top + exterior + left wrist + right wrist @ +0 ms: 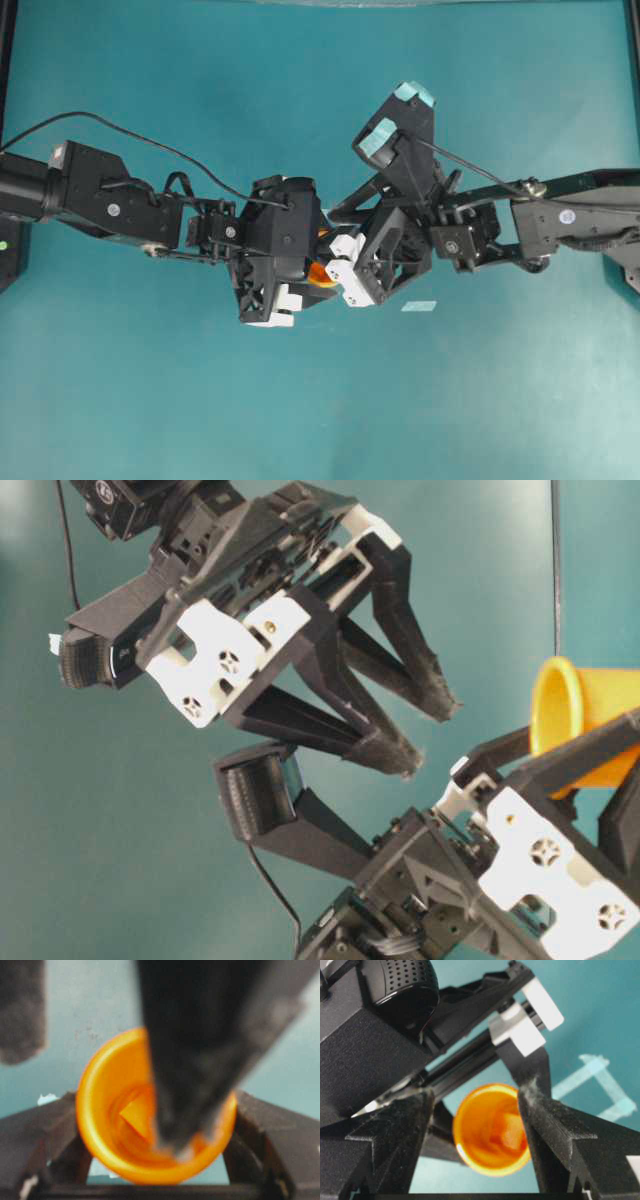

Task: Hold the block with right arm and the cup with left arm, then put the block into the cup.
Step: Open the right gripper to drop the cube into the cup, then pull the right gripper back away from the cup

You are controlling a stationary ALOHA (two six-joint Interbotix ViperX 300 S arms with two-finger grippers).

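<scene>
Block [509, 1130] lies inside the cup [487, 1130] — left gripper [155, 1160] clamps the cup; right gripper [475, 1105] fingers spread wide, empty, above the rim.

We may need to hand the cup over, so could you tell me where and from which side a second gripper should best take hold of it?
Probably the cup wall near the flared rim, from the open-mouth side. The left gripper already clamps its lower body on both sides, and the block lies inside, so fingers should straddle the outside wall, not enter.
</scene>
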